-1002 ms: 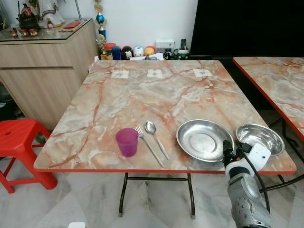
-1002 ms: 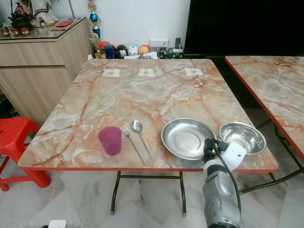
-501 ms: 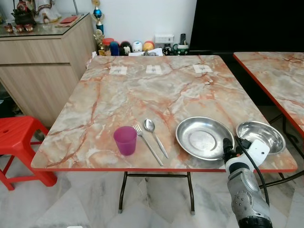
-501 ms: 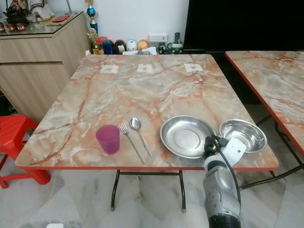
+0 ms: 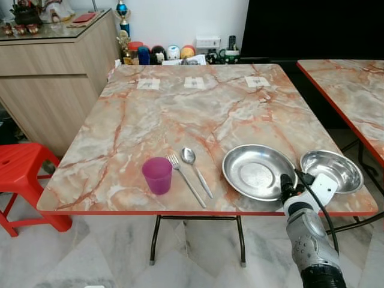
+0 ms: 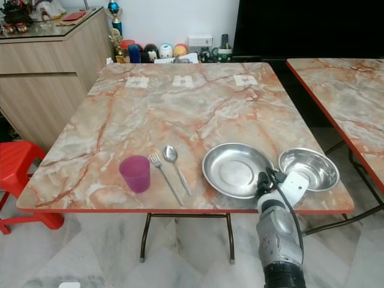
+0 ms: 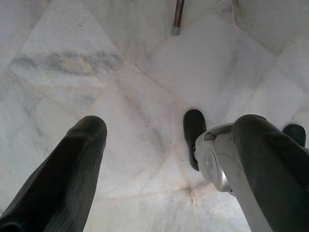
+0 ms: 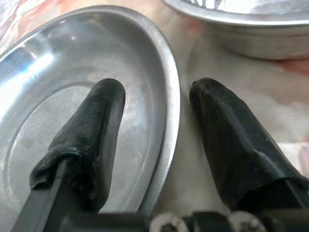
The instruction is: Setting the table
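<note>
- Your right gripper (image 8: 157,92) sits at the near edge of the table (image 5: 180,114), its fingers (image 8: 91,140) spread apart and straddling the rim of the plate (image 5: 259,171).
- One finger hangs over the inside of the plate, the other over the bare tabletop just outside the rim; you cannot tell whether either pad touches the metal.
- The bowl (image 5: 332,170) stands just beyond the outer finger, on the side away from the plate, close to it but not touching.
- On the plate's far side from your gripper lie the spoon (image 5: 196,170) and the fork (image 5: 186,180), side by side and slightly slanted, handles toward the table's near edge.
- Past the fork, farther still from your gripper, the purple cup (image 5: 157,175) stands upright.
- Your left gripper (image 7: 169,140) hangs low over the marble floor (image 7: 120,72), fingers wide with nothing between them.
- Well off to the far side of the table from your right gripper stands a red stool (image 5: 24,180) beside a wooden cabinet (image 5: 54,90).
</note>
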Controlling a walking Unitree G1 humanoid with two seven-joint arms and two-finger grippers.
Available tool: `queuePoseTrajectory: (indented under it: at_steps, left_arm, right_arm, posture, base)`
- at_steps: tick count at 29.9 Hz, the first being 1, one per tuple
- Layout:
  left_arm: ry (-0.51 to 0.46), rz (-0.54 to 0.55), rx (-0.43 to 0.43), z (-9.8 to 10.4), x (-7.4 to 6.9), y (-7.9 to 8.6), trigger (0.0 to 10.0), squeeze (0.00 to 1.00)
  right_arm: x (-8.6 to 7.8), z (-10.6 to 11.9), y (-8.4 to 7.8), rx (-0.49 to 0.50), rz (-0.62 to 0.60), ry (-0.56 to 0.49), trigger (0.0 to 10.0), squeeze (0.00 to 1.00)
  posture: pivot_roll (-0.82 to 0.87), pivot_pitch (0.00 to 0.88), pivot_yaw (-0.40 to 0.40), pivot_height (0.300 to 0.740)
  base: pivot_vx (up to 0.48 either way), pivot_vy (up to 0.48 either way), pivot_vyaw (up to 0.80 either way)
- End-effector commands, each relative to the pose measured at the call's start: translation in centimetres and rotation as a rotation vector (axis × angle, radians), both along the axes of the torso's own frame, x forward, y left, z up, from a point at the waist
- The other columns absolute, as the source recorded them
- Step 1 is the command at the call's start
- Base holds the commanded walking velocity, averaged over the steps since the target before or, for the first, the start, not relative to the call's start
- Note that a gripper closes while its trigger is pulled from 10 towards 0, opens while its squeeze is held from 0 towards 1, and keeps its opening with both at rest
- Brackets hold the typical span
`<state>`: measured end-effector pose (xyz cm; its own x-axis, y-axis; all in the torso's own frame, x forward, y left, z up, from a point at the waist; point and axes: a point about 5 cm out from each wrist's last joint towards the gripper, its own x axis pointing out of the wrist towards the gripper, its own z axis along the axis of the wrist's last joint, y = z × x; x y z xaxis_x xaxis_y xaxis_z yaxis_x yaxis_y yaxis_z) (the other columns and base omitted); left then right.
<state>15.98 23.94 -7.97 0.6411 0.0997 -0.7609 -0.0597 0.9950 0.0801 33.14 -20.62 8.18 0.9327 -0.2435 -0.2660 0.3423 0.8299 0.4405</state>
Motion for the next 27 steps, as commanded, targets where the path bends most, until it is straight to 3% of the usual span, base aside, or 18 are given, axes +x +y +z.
queuePoseTrajectory:
  at_steps: [1, 7, 8, 9, 12, 13, 16, 17, 20, 21, 22, 23, 24, 27]
  left_arm:
    - [0.030, -0.005, 0.001, -0.4, -1.1, 0.2, 10.0, 0.00]
    - [0.041, -0.012, -0.001, -0.7, -1.6, -0.3, 10.0, 0.00]
    - [0.043, -0.013, -0.002, -0.7, -1.6, -0.3, 10.0, 0.00]
    - [0.045, -0.015, -0.002, -0.8, -1.6, -0.5, 10.0, 0.00]
    - [0.049, -0.018, -0.003, -0.8, -1.6, -0.6, 10.0, 0.00]
    - [0.051, -0.021, -0.004, -0.8, -1.6, -0.7, 10.0, 0.00]
    - [0.051, -0.022, -0.004, -0.8, -1.5, -0.7, 10.0, 0.00]
    - [0.051, -0.024, -0.004, -0.8, -1.5, -0.7, 10.0, 0.00]
    - [0.051, -0.024, -0.003, -0.8, -1.5, -0.5, 10.0, 0.00]
    - [0.050, -0.024, -0.002, -0.7, -1.5, -0.4, 10.0, 0.00]
    - [0.050, -0.024, -0.002, -0.7, -1.5, -0.3, 10.0, 0.00]
    - [0.050, -0.024, -0.001, -0.7, -1.5, -0.2, 10.0, 0.00]
    - [0.050, -0.024, -0.001, -0.7, -1.6, -0.2, 10.0, 0.00]
    - [0.050, -0.025, 0.000, -0.6, -1.6, -0.1, 10.0, 0.00]
  right_arm:
    - [0.2, 0.0, 0.0, 0.005, 0.003, 0.003, 10.0, 0.00]
    - [0.3, -0.2, 0.5, 0.009, 0.039, 0.025, 9.8, 0.00]
    - [0.4, -0.3, 0.6, 0.007, 0.046, 0.030, 8.6, 0.00]
    - [0.4, -0.3, 0.7, 0.007, 0.053, 0.032, 0.4, 0.00]
    - [0.5, -0.4, 1.0, 0.007, 0.067, 0.034, 0.0, 0.00]
    - [0.6, -0.4, 1.4, 0.009, 0.081, 0.036, 3.8, 0.00]
    - [0.6, -0.4, 1.5, 0.011, 0.086, 0.037, 3.8, 0.00]
    - [0.7, -0.4, 1.6, 0.013, 0.091, 0.037, 10.0, 0.00]
    - [0.8, -0.4, 1.8, 0.014, 0.098, 0.037, 10.0, 0.00]
    - [0.8, -0.4, 1.8, 0.014, 0.100, 0.038, 7.1, 0.00]
    - [0.8, -0.4, 1.9, 0.014, 0.103, 0.039, 4.9, 0.00]
    - [0.8, -0.5, 1.9, 0.013, 0.107, 0.041, 1.6, 0.00]
    - [0.8, -0.5, 2.0, 0.011, 0.113, 0.041, 0.0, 0.00]
    - [0.9, -0.4, 2.2, 0.013, 0.119, 0.037, 0.0, 0.00]
  posture:
    - [0.00, 0.114, 0.009, 0.740]
    - [0.00, 0.117, 0.007, 0.740]
    - [0.00, 0.117, 0.007, 0.740]
    - [0.00, 0.117, 0.005, 0.740]
    - [0.00, 0.117, 0.005, 0.740]
    - [0.00, 0.116, 0.004, 0.740]
    - [0.00, 0.116, 0.004, 0.740]
    - [0.01, 0.116, 0.002, 0.740]
    - [0.01, 0.116, 0.002, 0.740]
    - [0.01, 0.116, 0.002, 0.740]
    - [0.01, 0.117, 0.001, 0.740]
    - [0.01, 0.117, 0.001, 0.740]
    - [0.01, 0.116, 0.000, 0.740]
    - [0.01, 0.116, 0.000, 0.740]
  base:
    - [0.000, 0.000, 0.00]
    - [0.000, 0.000, 0.00]
    - [0.000, 0.000, 0.00]
    - [0.000, 0.000, 0.00]
    - [0.000, 0.000, 0.00]
    - [0.000, 0.000, 0.00]
    - [0.000, 0.000, 0.00]
    - [0.000, 0.000, 0.00]
    - [0.000, 0.000, 0.00]
    - [0.000, 0.000, 0.00]
    - [0.000, 0.000, 0.00]
    - [0.000, 0.000, 0.00]
    - [0.000, 0.000, 0.00]
    - [0.000, 0.000, 0.00]
